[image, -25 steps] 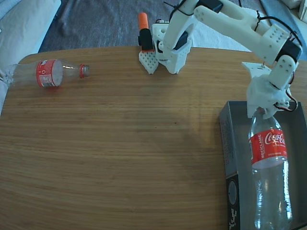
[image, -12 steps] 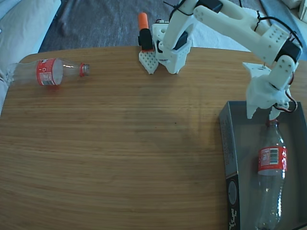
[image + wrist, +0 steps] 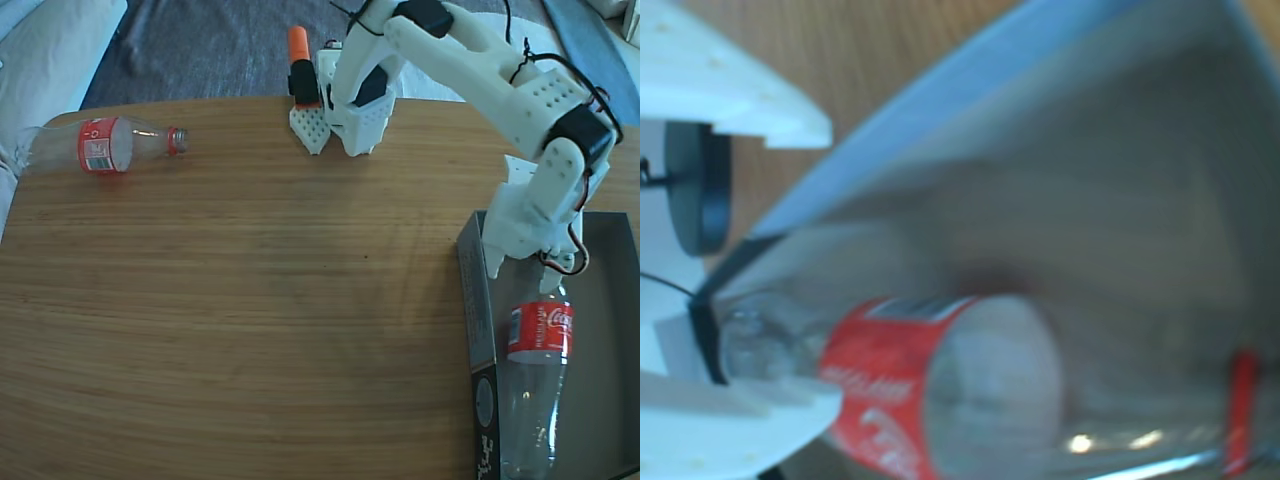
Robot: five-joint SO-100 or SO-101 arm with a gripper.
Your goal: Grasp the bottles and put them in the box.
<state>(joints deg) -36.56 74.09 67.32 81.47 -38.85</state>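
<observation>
One clear bottle (image 3: 538, 340) with a red label lies in the grey box (image 3: 474, 300) along its left wall, neck toward the arm. My gripper (image 3: 522, 272) hangs over the box's far end, open, its white fingers (image 3: 493, 262) straddling the bottle's neck. In the wrist view the bottle (image 3: 900, 380) lies inside the box (image 3: 990, 110), and its neck rests against the lower finger (image 3: 730, 420) of the gripper (image 3: 830, 265), well clear of the upper one. The second bottle (image 3: 110, 145) lies on its side at the table's far left corner, neck pointing right.
The arm's white base (image 3: 355, 110) stands at the table's far edge, with an orange-and-white part (image 3: 303, 75) beside it. A wide stretch of bare wooden table (image 3: 260, 300) separates the far bottle from the box. Grey cloth (image 3: 200, 45) lies beyond the table.
A second ago my gripper held the bottle by its neck, raised over the box. It let go, the bottle dropped flat, and arm and bottle have since shifted toward the box's left wall.
</observation>
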